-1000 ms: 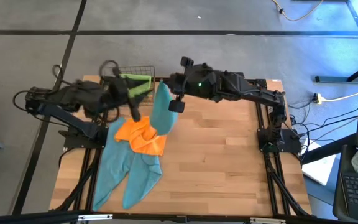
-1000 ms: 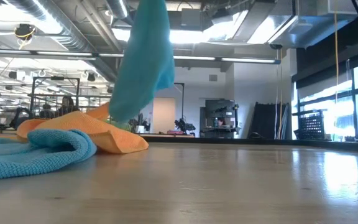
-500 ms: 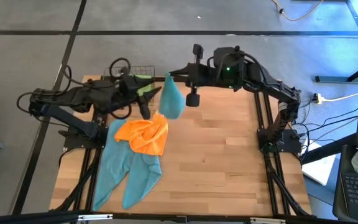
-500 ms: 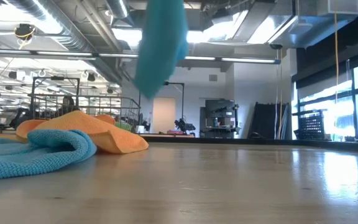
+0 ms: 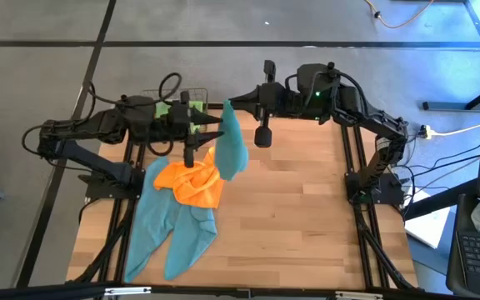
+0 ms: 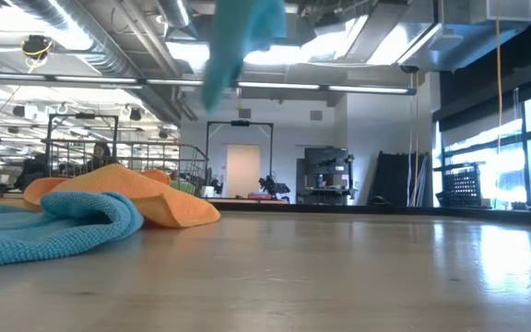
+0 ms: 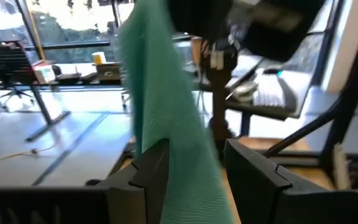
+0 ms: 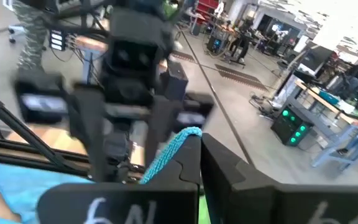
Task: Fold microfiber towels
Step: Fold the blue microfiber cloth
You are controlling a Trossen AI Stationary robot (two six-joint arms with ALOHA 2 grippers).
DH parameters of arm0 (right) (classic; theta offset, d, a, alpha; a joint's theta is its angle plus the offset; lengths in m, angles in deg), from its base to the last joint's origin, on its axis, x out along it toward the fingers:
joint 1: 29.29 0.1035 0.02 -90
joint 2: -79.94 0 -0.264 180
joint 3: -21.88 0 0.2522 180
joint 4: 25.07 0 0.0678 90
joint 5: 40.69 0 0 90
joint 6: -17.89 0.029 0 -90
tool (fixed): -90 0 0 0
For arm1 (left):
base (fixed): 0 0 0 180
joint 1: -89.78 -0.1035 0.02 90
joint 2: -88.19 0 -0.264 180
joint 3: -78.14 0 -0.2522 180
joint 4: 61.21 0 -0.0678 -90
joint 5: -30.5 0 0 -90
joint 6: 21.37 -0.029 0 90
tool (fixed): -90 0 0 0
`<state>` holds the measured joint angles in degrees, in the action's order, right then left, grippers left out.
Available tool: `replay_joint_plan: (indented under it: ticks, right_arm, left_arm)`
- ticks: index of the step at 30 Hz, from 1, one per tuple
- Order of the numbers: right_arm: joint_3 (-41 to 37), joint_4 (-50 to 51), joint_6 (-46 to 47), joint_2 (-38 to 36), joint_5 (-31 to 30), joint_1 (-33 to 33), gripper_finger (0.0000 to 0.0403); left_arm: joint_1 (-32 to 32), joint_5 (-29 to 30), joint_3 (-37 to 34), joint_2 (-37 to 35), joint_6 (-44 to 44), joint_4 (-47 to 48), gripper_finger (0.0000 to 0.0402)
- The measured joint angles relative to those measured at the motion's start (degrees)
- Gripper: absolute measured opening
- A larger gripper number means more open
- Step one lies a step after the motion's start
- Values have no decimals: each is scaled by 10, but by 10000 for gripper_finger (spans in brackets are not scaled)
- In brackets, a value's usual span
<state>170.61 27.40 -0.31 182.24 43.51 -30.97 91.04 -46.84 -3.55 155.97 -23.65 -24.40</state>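
**A:** While the teal towel on the table (image 6: 53, 231) lies bunched at the near left of the low view, with the orange towel (image 6: 123, 194) heaped just behind and partly on it, where is the one being worked?

**B:** It hangs in the air. The lifted teal towel (image 5: 230, 146) is clear of the wood in the low view, and from above it droops over the edge of the orange one, near the back of the table (image 5: 290, 217).

**A:** Who holds it?

**B:** The right gripper (image 5: 228, 103) has its fingers pinched on the top corner; its wrist view shows the teal hem (image 8: 169, 149) caught right between them. The left gripper (image 7: 194, 165) has its fingers spread, with the cloth falling between them, not yet clamped.

**A:** So the step is a second grip?

**B:** That seems so. To do it well, the left gripper should close on a single edge rather than a bunched fold, then slide along the hem to the next corner, so the two arms can stretch the cloth flat. The right should hold firm and high enough that the tail does not drag the orange towel.

**A:** And farther back?

**B:** A wire basket (image 5: 192, 93) with a lime green towel (image 5: 169, 110) in it, at the table's far edge under the left arm.
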Motion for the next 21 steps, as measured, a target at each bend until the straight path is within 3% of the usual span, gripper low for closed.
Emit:
replay_joint_plan:
  ticks: [3,5,9,12,16,21]
  right_arm:
    - [0,-10,9,0,0,10,8]
    - [0,-15,27,0,0,15,8]
    - [0,-13,39,0,-1,26,8]
    - [0,-11,51,0,3,33,8]
    - [0,-8,28,0,-71,42,8]
    - [0,9,-11,0,-164,45,8]
  left_arm:
    - [-11,0,0,4,-39,12,147]
    - [-18,41,0,4,-68,11,147]
    - [-35,239,0,6,-129,28,147]
    - [-56,387,0,5,-127,31,147]
    - [-60,389,-1,-1,-101,43,147]
    - [-12,284,6,-37,-16,33,147]
